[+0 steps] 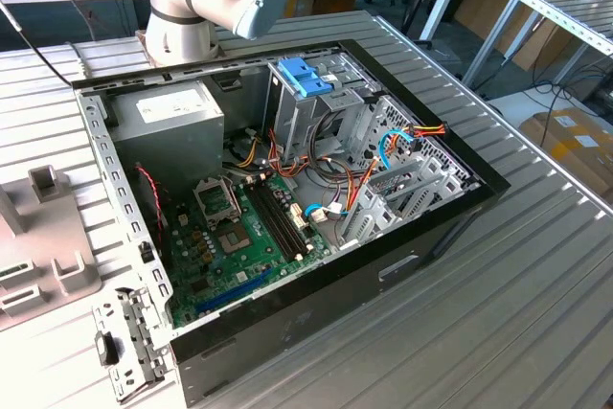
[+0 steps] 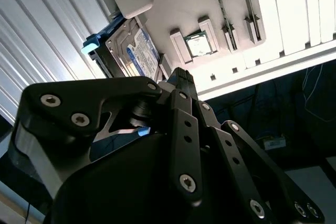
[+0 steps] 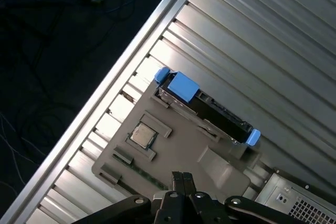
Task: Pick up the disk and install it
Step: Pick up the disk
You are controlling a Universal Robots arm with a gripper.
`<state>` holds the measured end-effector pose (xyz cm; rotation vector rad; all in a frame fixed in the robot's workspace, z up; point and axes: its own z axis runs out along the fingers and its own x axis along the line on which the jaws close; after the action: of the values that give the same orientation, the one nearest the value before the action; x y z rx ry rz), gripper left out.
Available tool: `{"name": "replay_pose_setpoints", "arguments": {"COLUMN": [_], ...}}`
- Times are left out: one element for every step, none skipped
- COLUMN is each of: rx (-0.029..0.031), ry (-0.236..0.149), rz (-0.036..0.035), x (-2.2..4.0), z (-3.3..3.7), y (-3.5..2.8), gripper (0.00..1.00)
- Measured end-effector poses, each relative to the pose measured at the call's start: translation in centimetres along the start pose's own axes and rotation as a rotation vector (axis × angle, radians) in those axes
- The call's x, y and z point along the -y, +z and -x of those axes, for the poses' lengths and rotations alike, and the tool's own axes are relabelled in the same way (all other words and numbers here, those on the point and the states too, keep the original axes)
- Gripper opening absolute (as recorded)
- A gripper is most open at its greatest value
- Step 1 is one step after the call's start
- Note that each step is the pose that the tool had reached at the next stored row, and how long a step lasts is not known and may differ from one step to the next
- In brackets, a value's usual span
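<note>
The disk (image 3: 210, 109) stands on edge in a slot of a grey fixture plate (image 3: 178, 153), with blue side rails at both ends. In the second wrist view the disk (image 2: 135, 51) shows its blue-and-white label and dark metal body. My gripper (image 3: 182, 178) hovers above the fixture plate, off to one side of the disk and apart from it. Its black fingers (image 2: 180, 85) lie pressed together with nothing between them. The open computer case (image 1: 287, 189) sits in the middle of the table in the exterior view.
A small processor chip (image 3: 143, 135) rests in a recess of the fixture plate. Inside the case are a grey power supply (image 1: 177, 112), a green mainboard (image 1: 239, 237) and a drive cage with a light-blue latch (image 1: 305, 77). The slatted table's edge (image 3: 121, 82) runs close to the fixture.
</note>
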<state>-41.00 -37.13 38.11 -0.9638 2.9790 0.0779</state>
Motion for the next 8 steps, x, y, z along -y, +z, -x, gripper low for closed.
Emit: {"name": "replay_pose_setpoints", "arguments": {"rx": [-0.0002,-0.0005,-0.0008,-0.0012,-0.0017,-0.002,-0.0023,-0.0026], "ry": [-0.005,-0.01,-0.019,-0.028,-0.039,-0.047,-0.053,-0.059], "rz": [0.0001,0.0002,0.0004,0.0006,0.0009,0.0011,0.0013,0.0014], "x": [0.0,0.0,0.0,0.0,0.0,0.0,0.0,0.0], "z": [0.0,0.0,0.0,0.0,0.0,0.0,0.0,0.0], "y": [0.0,0.0,0.0,0.0,0.0,0.0,0.0,0.0], "gripper": [0.11,0.11,0.11,0.11,0.11,0.11,0.11,0.11]}}
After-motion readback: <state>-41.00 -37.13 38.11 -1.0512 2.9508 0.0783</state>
